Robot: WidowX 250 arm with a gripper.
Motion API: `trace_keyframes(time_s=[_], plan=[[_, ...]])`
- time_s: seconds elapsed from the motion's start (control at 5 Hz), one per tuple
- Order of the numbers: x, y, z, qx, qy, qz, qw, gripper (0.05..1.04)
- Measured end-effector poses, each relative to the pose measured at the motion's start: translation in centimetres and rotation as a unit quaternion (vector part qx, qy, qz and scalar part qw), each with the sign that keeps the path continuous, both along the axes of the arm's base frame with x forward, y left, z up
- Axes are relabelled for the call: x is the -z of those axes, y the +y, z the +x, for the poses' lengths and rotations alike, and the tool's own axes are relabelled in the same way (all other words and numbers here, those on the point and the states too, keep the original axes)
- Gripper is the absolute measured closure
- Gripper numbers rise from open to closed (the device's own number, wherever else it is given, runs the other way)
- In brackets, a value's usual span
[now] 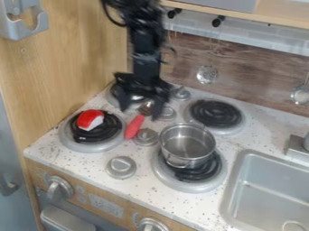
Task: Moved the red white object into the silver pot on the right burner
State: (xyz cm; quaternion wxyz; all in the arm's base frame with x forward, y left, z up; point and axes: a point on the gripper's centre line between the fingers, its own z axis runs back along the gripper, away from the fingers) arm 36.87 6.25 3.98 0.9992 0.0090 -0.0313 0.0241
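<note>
Control knobs (152, 224) sit along the stove's front edge, where a cook could turn them without leaning over the burners. Behind them, the speckled tabletop (93, 158) carries the cooking pieces. The red-and-white object (90, 119) rests on the front left burner (80, 139), its rounded top exposed, which should leave its sides free for a grasp. Across from it, the silver pot (187, 146) stands upright on the front right burner (161, 175), lidless and mouth up, ready to receive something from above (it sits towards the burner's rear, with coil showing in front).

Over the rear middle of the stove hangs the black end effector (141, 113), its fingers spread wide and pointing down with nothing between them, a shape suited to straddling a small piece. A red-handled utensil (134, 126) lies between the two sides, its metal end just by those fingers; a low sweep leftwards could snag it. The step in hand is probably lining up over the front left burner, so the transfer itself remains to be done.
</note>
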Motion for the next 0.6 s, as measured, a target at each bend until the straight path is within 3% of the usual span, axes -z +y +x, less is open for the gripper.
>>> trace_keyframes(time_s=[0.2, 0.6], plan=[[0.0, 2.5, 0.9, -0.033, -0.013, 0.005, 0.9993, 0.084], [1.9, 7.4, 2.0, -0.072, -0.004, 0.001, 0.9974, 0.084]])
